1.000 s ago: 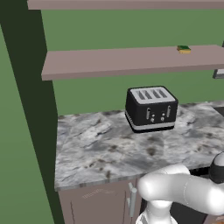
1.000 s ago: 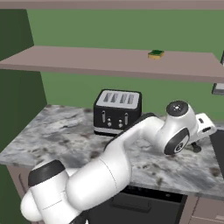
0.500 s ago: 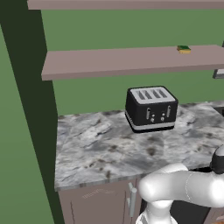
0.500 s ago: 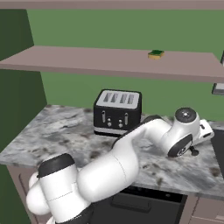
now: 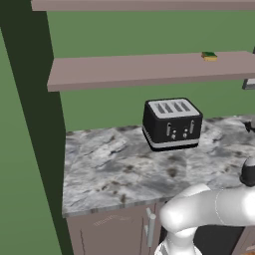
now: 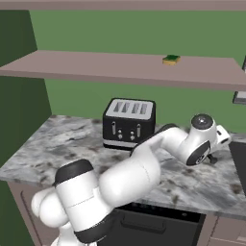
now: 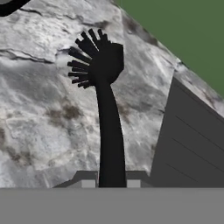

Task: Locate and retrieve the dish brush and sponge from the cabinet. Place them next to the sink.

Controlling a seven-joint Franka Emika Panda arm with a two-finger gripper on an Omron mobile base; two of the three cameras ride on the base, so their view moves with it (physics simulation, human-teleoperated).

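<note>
Arm is swinging rightward past the black four-slot toaster (image 6: 129, 124); claw (image 7: 110, 183) is pinching the slim, light, stiff black dish brush (image 7: 105, 109) by its handle.

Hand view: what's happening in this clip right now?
The white arm's tool is shut on the handle of the slim black dish brush, holding it over the grey marble counter. The small green-and-yellow sponge lies on the mauve-brown cabinet shelf, above the black four-slot toaster.
</note>
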